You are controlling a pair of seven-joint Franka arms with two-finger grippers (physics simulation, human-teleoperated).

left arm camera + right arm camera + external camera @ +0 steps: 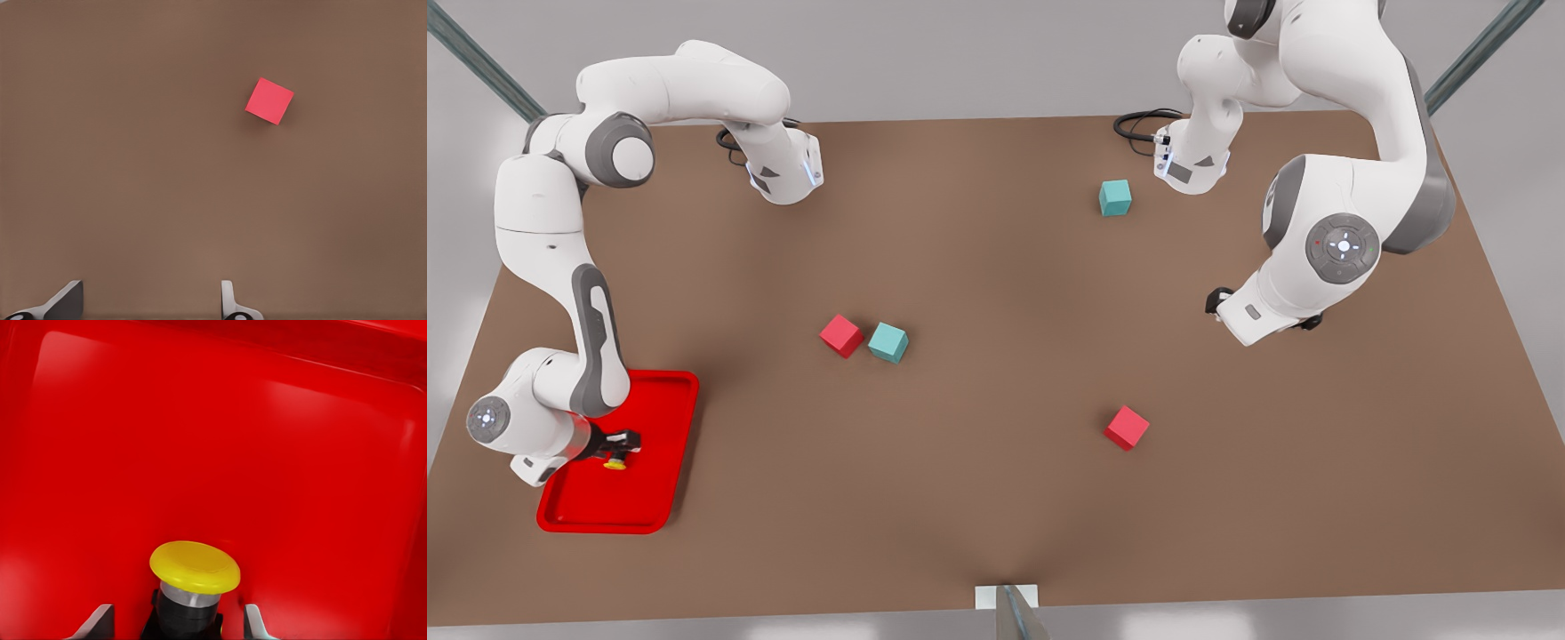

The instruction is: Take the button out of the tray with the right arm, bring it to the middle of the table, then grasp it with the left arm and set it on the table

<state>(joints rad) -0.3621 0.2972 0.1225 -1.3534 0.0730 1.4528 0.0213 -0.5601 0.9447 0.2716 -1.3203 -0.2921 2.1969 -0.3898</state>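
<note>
- Front view: the right arm reaches down over the red tray at the front view's near left corner of the table.
- The right gripper sits low inside the tray, its fingers either side of the button; the yellow cap shows just below the black fingers.
- The left arm waits at the front view's right, with the left gripper held above bare table.
- A red cube and a teal cube lie just beside each other near the table's middle. A second red cube lies nearer and to the right; a second teal cube lies farther back, a little right of the middle.
- Left wrist view: the left gripper is spread wide with nothing between its fingertips; the second red cube lies on the table beyond.
- Right wrist view: the right gripper brackets the button, which lies on its side on the tray floor. A gap remains between each fingertip and the black base.
</note>
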